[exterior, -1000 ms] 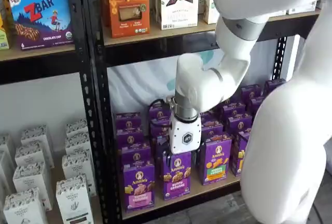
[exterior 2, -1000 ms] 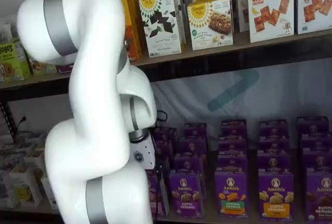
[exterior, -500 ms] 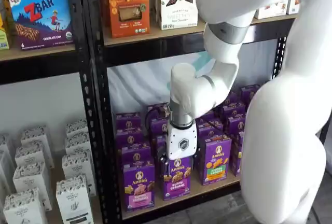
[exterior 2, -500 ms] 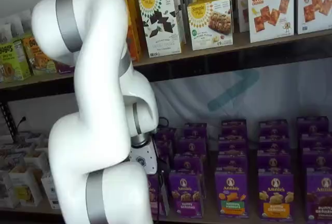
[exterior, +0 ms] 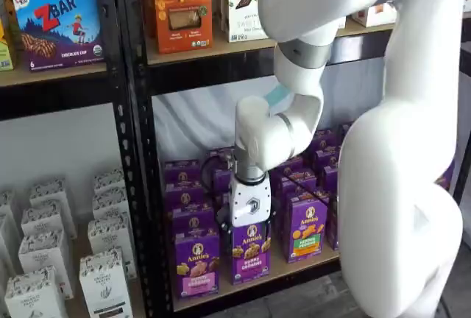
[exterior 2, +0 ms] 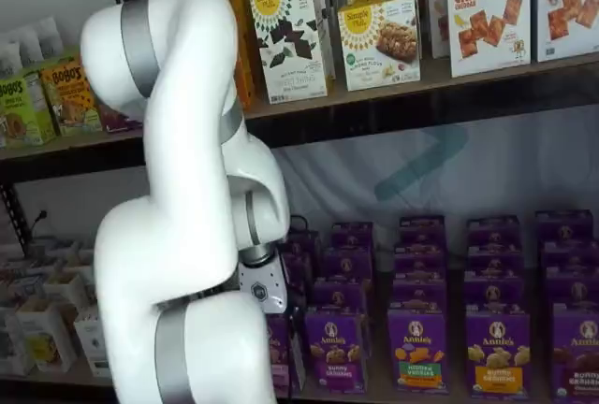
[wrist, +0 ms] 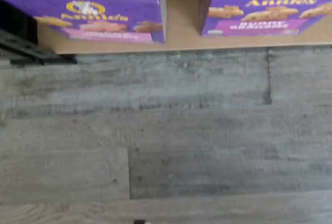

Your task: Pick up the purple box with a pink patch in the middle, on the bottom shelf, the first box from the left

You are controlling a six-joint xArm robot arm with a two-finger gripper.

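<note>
Wrist view: aimed down at grey plank flooring (wrist: 171, 130), with the front lip of the bottom shelf (wrist: 181, 27) along one edge and two purple boxes standing on it. Pink-patched purple box (wrist: 96, 14) at the shelf's end, next to a dark upright of the rack (wrist: 21, 37); a neighbouring purple box (wrist: 267, 9) with a magenta strip set apart from it by a gap of bare board.

In a shelf view: white arm (exterior: 294, 60) folded down from above, elbow bent, wrist section vertical, white gripper body (exterior: 250, 202) pointing straight down just above the front row of the bottom shelf (exterior: 294, 268). Hanging over the second front box (exterior: 250, 252), with the pink-patched purple box (exterior: 196, 264) just beside it, standing upright at the row's end against the black rack post (exterior: 136, 185). Black fingers lost against the dark box tops, perhaps just behind them; spread not readable, nothing seen in their grasp.

In the other shelf view: gripper body (exterior 2: 262, 287) mostly in view beside the bulky white arm (exterior 2: 178, 189), fingers hidden, target box only partly covered.
</note>
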